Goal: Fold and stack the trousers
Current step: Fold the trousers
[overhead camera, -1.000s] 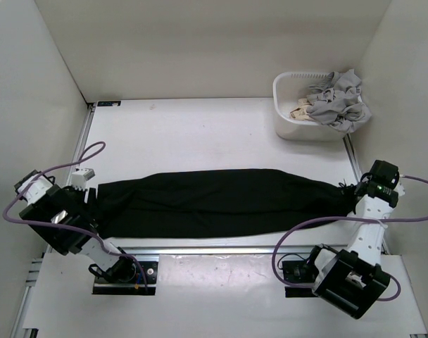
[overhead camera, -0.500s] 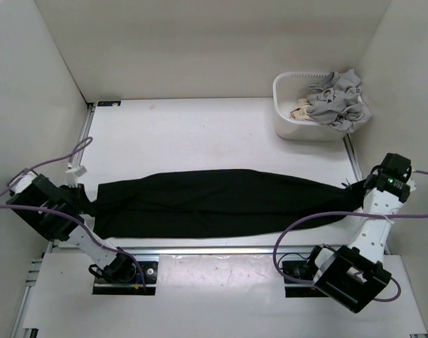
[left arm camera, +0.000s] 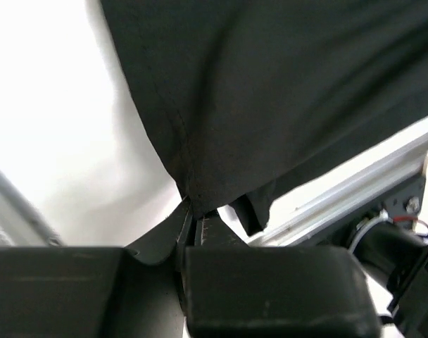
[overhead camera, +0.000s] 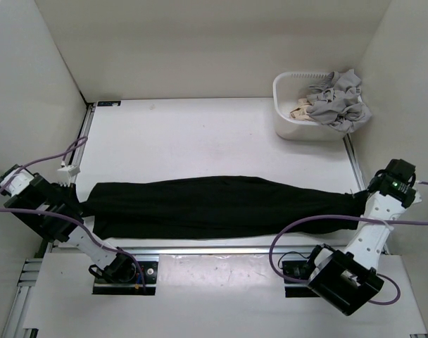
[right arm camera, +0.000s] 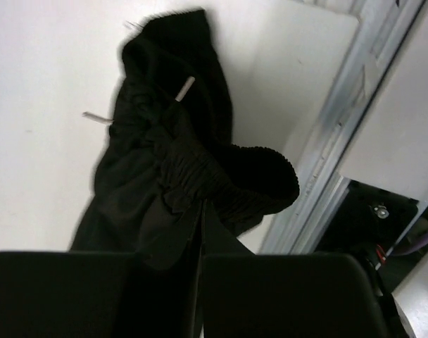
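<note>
One pair trousers [overhead camera: 214,204], stretched; left tool [left arm camera: 193,213] pinching hem, right tool [right arm camera: 201,211] clamping apparently waistband.

No readable txt, brand or nr in any view. Only candidate: small dark sticker [overhead camera: 109,103] at far-left corner of table [overhead camera: 200,134], too small to read. Trousers [overhead camera: 214,206] plain, white basket [overhead camera: 287,128] unmarked as far as visible.
</note>
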### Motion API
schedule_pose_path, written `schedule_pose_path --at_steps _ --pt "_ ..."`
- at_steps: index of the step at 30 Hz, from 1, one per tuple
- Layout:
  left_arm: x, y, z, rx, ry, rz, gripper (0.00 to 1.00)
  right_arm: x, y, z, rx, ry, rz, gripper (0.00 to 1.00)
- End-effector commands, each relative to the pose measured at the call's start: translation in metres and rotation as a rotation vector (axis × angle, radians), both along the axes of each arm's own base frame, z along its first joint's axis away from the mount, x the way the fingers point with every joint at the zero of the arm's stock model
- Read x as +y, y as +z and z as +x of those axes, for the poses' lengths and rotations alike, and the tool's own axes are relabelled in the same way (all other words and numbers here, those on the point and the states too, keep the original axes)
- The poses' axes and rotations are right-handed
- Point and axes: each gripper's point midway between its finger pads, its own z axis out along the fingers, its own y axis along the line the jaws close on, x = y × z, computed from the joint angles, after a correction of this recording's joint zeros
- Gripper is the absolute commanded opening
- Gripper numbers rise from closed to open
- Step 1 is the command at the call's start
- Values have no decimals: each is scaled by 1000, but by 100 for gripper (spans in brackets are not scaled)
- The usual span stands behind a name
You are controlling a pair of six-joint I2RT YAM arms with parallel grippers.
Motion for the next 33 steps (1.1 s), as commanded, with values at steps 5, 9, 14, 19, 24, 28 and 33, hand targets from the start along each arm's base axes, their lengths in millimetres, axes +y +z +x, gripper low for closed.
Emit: schedule_pose_path --at_steps 5,9,14,19,24,28,33 --pt "-9 -19 -24 74 -88 6 23 8 -52 -31 148 -31 36 1" --pt "-13 -25 -38 123 -111 9 48 3 -63 -44 211 -72 16 38" --pt "-11 -24 -36 122 -130 26 60 -3 -46 -26 139 8 -22 63" --pt "-12 -30 -16 93 -184 78 61 1 -24 1 35 148 -60 68" --pt "3 -30 18 47 -132 178 61 3 11 23 -8 296 -214 68" --pt "20 -14 34 8 -105 228 61 41 27 56 -58 544 -239 68" --pt "2 1 59 -79 -190 261 64 126 -32 72 -11 759 -114 58"
